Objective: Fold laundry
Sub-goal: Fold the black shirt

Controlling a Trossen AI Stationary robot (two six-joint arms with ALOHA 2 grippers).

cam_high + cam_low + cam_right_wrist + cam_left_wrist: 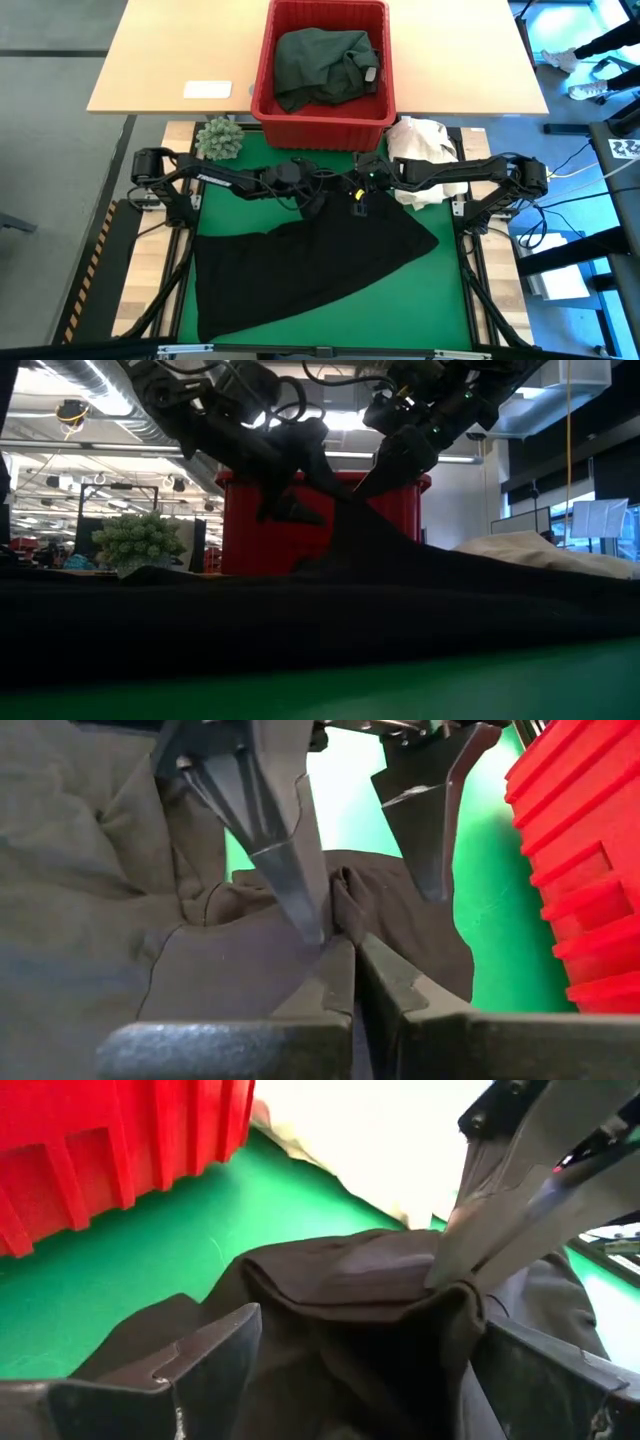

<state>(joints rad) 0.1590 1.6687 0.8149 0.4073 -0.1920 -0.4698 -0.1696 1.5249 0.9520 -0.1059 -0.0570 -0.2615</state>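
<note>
A black garment (310,265) lies spread on the green mat (440,290), with its far edge drawn up into a peak (352,510). My right gripper (355,945) is shut on that peak. My left gripper (370,1325) is wide open just beside it, toward the table's left, with one finger (285,870) on each side of the raised fold. A dark green garment (325,62) lies bunched in the red basket (262,85) at the table's far side. My right gripper pinches a bunched fold at the black garment's far edge (345,915) between its two fingers, slanting down from the table's right. The fold is lifted off the mat and the cloth slopes away from it, while the rest lies flat. My left gripper's open fingers flank the same fold; whether they touch it I cannot tell.
A cream-white cloth heap (425,150) lies at the mat's far right corner, close behind my right arm. A green spiky plant (218,138) stands at the far left corner. A white card (207,89) lies on the wooden table beside the basket.
</note>
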